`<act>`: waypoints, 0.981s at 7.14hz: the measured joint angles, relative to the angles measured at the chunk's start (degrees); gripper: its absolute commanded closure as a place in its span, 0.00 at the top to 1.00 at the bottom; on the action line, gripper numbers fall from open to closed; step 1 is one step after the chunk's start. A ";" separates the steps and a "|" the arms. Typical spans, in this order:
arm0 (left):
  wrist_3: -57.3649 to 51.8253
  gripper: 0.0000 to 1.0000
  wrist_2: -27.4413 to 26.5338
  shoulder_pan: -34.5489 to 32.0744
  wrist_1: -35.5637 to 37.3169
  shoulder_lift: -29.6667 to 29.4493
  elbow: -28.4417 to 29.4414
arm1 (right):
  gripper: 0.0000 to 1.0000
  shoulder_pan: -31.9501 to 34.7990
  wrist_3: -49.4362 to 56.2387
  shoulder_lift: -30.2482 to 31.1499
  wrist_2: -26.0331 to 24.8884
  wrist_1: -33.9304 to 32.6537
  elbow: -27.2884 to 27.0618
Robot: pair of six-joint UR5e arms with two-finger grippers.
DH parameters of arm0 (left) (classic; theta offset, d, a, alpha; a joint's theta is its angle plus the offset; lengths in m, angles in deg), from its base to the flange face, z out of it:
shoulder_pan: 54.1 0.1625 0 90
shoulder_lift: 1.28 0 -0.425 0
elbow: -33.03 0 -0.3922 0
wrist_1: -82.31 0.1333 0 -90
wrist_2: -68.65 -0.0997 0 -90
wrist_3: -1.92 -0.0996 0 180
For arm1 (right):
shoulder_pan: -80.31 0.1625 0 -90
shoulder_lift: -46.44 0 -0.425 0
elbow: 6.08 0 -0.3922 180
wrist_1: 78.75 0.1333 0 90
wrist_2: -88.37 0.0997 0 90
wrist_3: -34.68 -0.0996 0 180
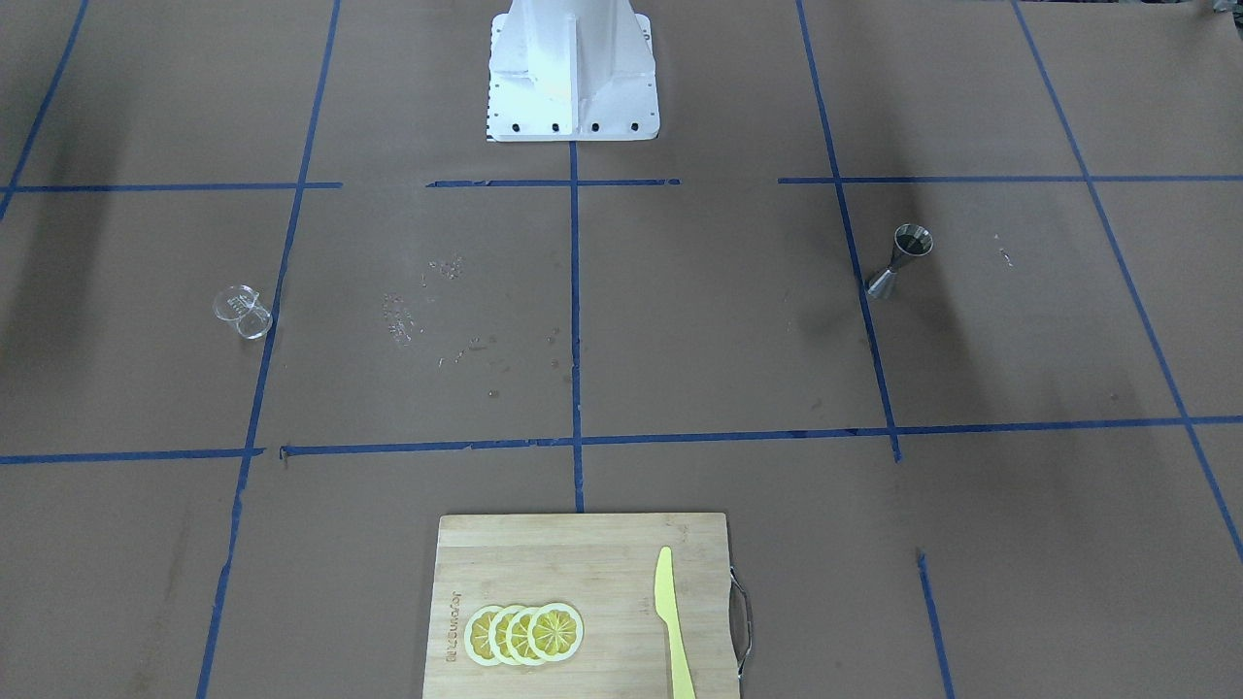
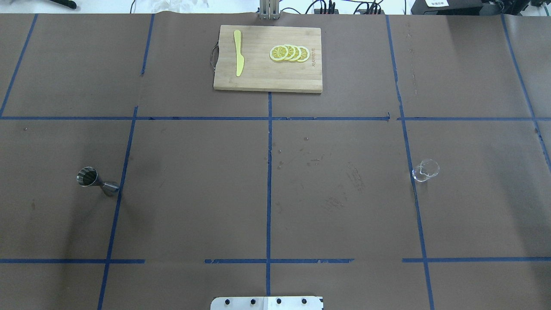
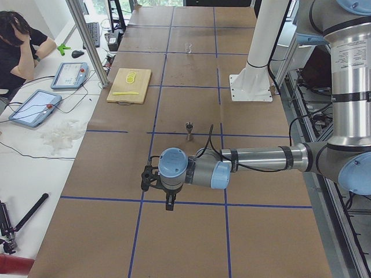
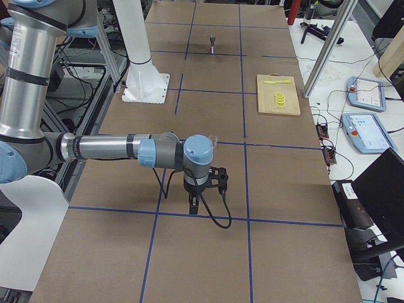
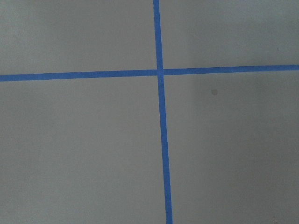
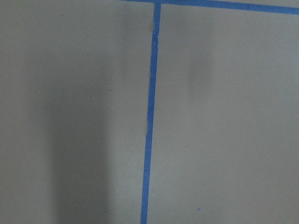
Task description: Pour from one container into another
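- The cup is seen on the counter, well apart from the right hand.
- The jigger stands upright, near the left hand but apart from it.
- Whether either hand is spread or pressed together cannot be told.
- Likely risks: the clear cup may be misjudged and knocked; the narrow-waisted jigger may be toppled by a touch.

a small clear glass cup is seen standing upright on the brown paper at the robot's right side, just beside a blue tape line. a silvery metal jigger, hourglass shaped, is stood upright well apart from it on the robot's left side, its open top cone facing up.
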 measured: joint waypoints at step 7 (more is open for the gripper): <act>0.00 1.00 -0.35 0.02 -0.24 0.12 -1.30 | 1.00 -0.05 0.01 -0.85 0.25 0.15 -0.34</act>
